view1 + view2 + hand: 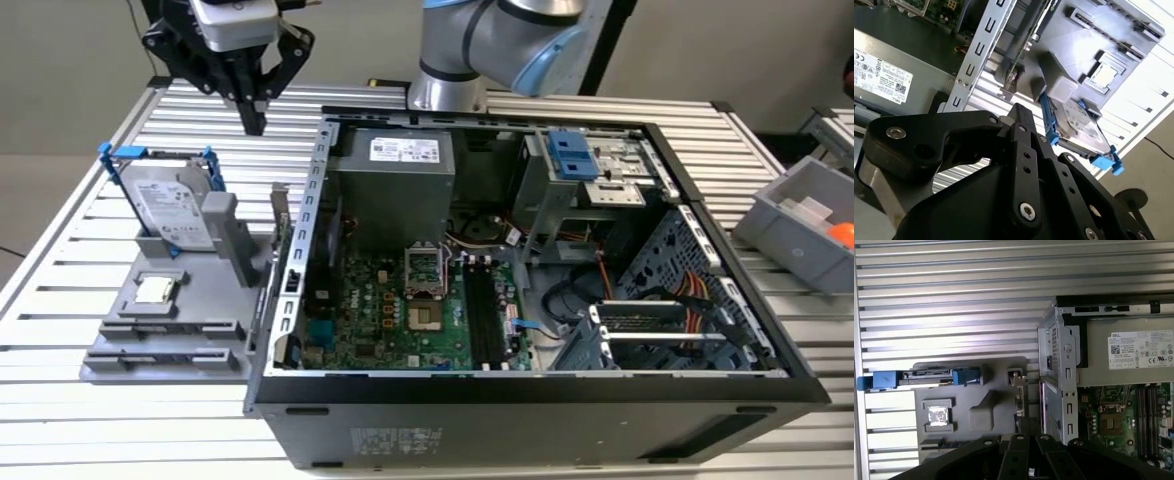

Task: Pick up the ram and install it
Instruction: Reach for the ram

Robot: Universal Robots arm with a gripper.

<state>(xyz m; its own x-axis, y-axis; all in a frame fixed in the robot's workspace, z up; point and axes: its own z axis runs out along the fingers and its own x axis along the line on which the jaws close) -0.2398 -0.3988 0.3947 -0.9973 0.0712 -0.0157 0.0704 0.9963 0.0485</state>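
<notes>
The ram (pixel 279 222) is a thin stick standing on edge in the grey holder (pixel 134 340), in a long slot at its front. It appears edge-on in both wrist views (pixel 1019 405) (pixel 1019 57). My gripper (pixel 252 125) hangs high above the back of the table, behind the holder and well clear of the ram. Its black fingers (pixel 1021 125) are shut together with nothing between them. The empty memory slots (pixel 487 310) lie on the motherboard inside the case.
A silver hard drive (pixel 171 205) in a blue bracket stands on the holder, with a small square CPU chip (pixel 156 290) in front of it. The case's metal side wall (pixel 310 230) rises right beside the holder. A grey bin (pixel 801 225) sits at the exterior view's right.
</notes>
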